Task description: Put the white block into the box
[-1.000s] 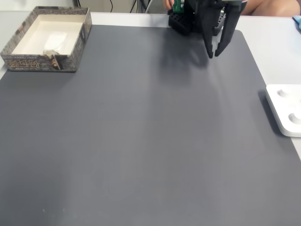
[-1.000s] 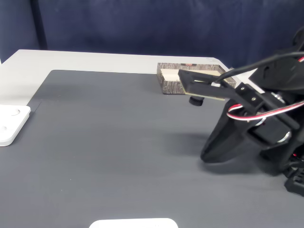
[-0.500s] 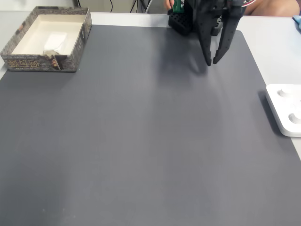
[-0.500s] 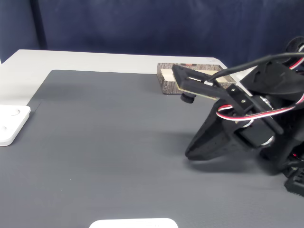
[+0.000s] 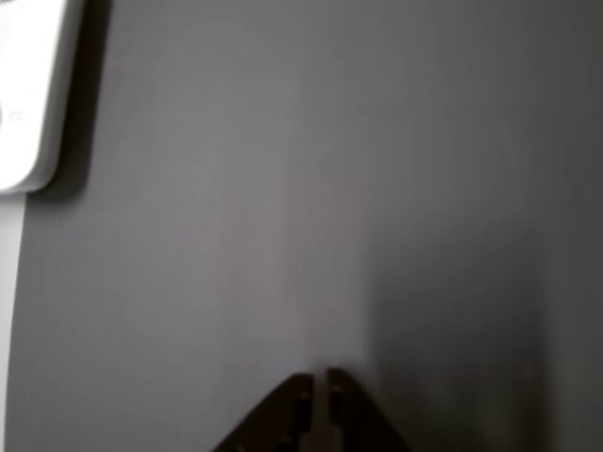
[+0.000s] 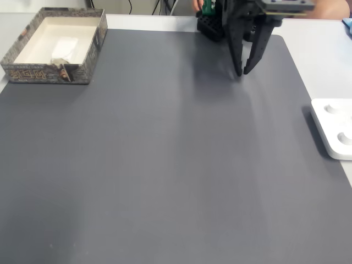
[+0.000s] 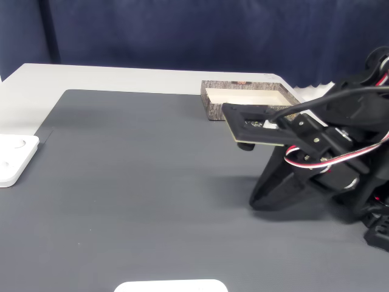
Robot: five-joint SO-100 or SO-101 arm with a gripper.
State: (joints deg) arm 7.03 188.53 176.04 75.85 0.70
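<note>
The box (image 6: 33, 71) stands at the far left corner of the grey mat, and in another fixed view the box (image 7: 213, 109) sits behind the arm. The white block (image 6: 65, 47) lies inside it on the cream floor. My gripper (image 6: 242, 72) hangs far from the box, near the mat's back edge by the arm's base, pointing down. Its black fingers meet in a narrow V with nothing between them. Seen from the side, the gripper (image 7: 258, 199) is low over the mat. In the other view the fingertips (image 5: 301, 386) almost touch above bare mat.
A white plastic device with round dimples (image 6: 334, 129) lies at the mat's right edge, also seen as the white device (image 7: 12, 159) and the white device (image 5: 28, 94). Another white object (image 7: 170, 286) pokes in at the bottom. A person's arm (image 6: 330, 8) rests behind the table.
The gripper has shifted a little left and lower toward the mat, and its fingers have stayed shut. Box and block have not moved.
</note>
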